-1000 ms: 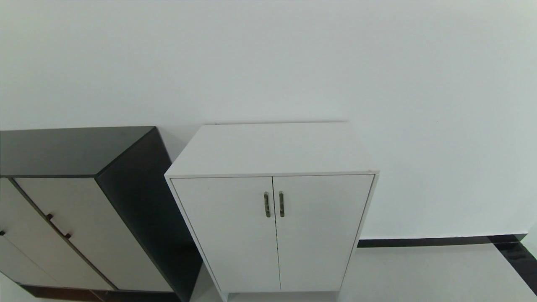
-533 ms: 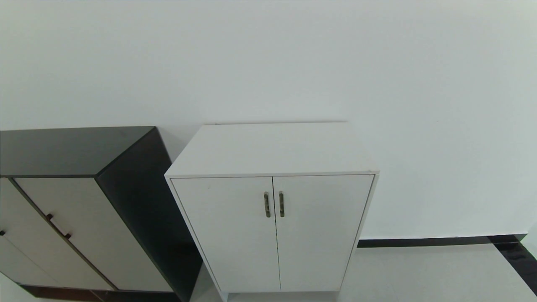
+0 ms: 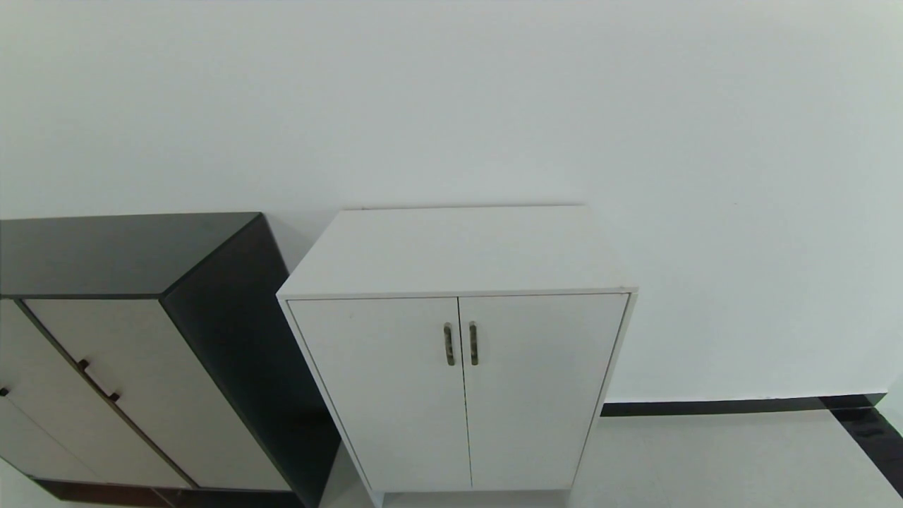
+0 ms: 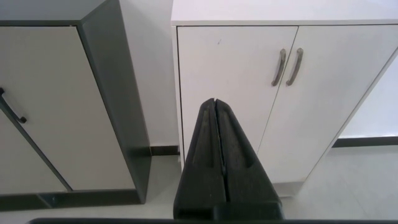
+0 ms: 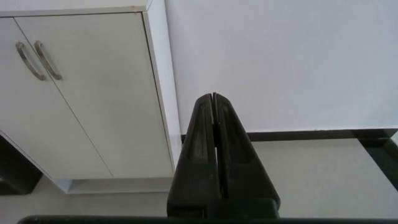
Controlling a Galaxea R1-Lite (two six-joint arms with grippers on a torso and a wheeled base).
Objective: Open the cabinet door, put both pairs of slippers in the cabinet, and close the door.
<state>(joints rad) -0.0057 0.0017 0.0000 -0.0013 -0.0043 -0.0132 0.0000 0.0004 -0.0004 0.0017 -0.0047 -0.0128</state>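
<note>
Here, a black cabinet (image 3: 211,331) sits in the lower left of the head view. The white cabinet (image 3: 458,254) stands upright at lower centre, closed, its front toward the camera. Its left handle (image 3: 449,344) and right handle (image 3: 473,343) run vertically beside the middle seam. The left gripper (image 4: 214,104) and right gripper (image 5: 213,99) are pinched closed and empty, well apart from it. Opening likely calls for parting the jaws, closing across one handle, then pulling in an arc about that side's outer edge.

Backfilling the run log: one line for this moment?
white two-door cabinet: both doors closed | metal bar handles: untouched | left jaws: shut, off cabinet | right jaws: shut, off cabinet | opening: pending
</note>
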